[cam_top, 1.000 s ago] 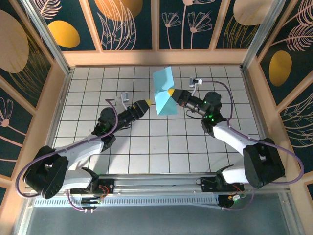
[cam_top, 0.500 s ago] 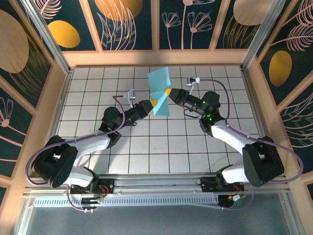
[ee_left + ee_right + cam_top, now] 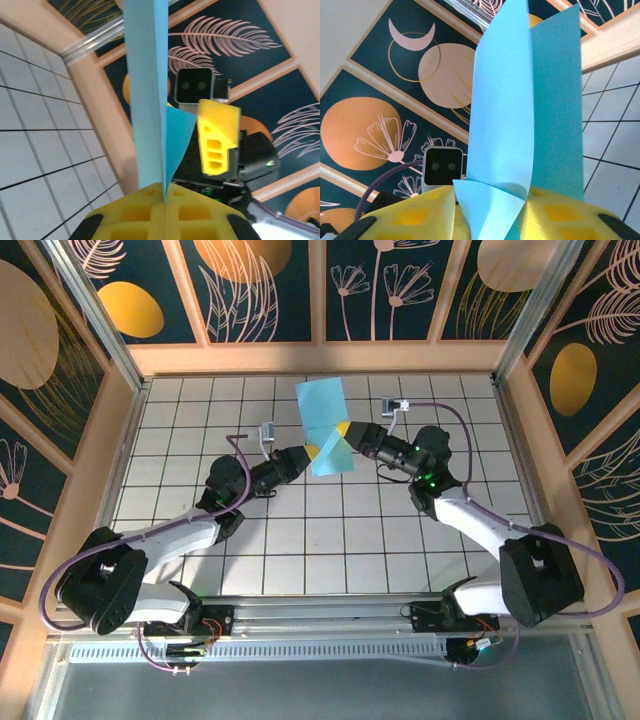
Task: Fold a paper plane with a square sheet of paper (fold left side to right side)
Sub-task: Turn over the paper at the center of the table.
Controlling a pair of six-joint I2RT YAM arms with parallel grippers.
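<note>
The square sheet of paper (image 3: 322, 425), light cyan and folded into a creased flap shape, hangs in the air above the middle back of the tiled table (image 3: 330, 540). My left gripper (image 3: 312, 450) is shut on its lower left edge; in the left wrist view the yellow pads (image 3: 145, 215) meet with the paper (image 3: 147, 100) pinched in the seam. My right gripper (image 3: 345, 430) is at the paper's right side. Its yellow fingers (image 3: 415, 215) stand apart, with the folded paper (image 3: 520, 100) loose in the gap between them.
A wooden rim (image 3: 320, 358) and patterned dark panels wall the table at the back and sides. Both arms reach inward from the near edge and meet at the paper, nose to nose. White grid tiles lie bare under and in front of the grippers.
My left gripper has come up to the paper and closed on its edge. My right gripper, shut on the paper before, has parted its fingers. The paper has shifted slightly left.
</note>
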